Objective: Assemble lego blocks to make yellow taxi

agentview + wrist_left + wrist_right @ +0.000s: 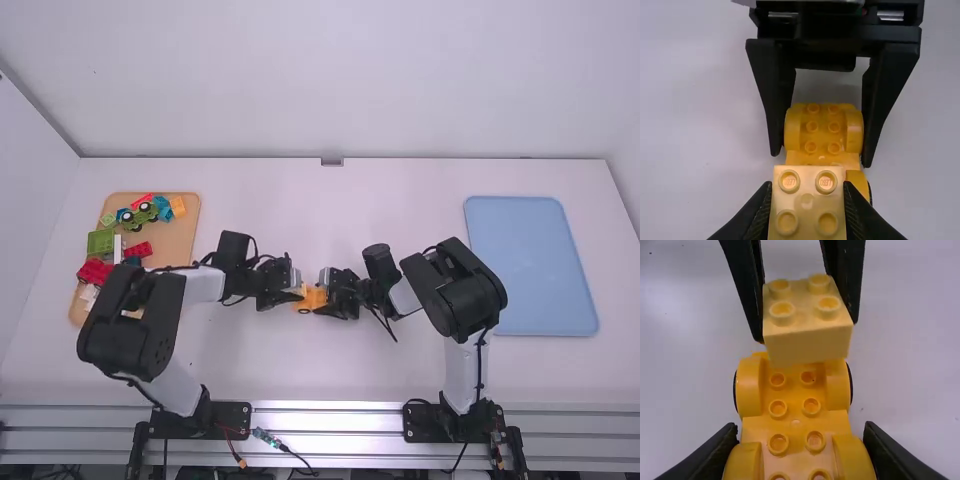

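The left gripper (806, 186) pinches the pale yellow block (807, 220) above the left end of the wheeled base (794, 395), which points left to right mid-counter (330, 220), its right end clamped by the right gripper (801, 427). Whether they touch, I can't tell.

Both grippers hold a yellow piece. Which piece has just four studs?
The small block in the left gripper. The base in the right gripper has more studs, plus rounded wheel arches.
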Motion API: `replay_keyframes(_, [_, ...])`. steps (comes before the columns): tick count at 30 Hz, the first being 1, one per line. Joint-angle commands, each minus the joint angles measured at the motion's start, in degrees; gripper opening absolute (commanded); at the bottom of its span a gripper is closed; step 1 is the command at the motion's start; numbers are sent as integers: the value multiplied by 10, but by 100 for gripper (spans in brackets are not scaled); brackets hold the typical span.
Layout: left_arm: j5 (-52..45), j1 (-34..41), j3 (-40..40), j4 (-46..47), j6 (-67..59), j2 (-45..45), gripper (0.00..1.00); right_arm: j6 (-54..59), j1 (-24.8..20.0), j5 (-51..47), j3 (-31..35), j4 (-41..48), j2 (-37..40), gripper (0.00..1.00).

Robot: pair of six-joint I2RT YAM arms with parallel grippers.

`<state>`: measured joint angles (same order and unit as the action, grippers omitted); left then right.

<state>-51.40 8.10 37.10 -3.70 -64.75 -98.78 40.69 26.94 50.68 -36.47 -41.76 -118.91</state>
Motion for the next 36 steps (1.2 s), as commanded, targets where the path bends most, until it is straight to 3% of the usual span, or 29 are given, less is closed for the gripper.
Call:
replay_keyframes(1, [-36,7,8,3,-22,-8,2,3,0,5,1,2,-6,43])
replay_keyframes(16, [54,56,-2,-14,-6,-8,2,9,0,5,-14,35,-6,43])
replay_keyframes(36, [61,57,-37,-87,63,-8,2,12,0,3,-14,33,-6,43])
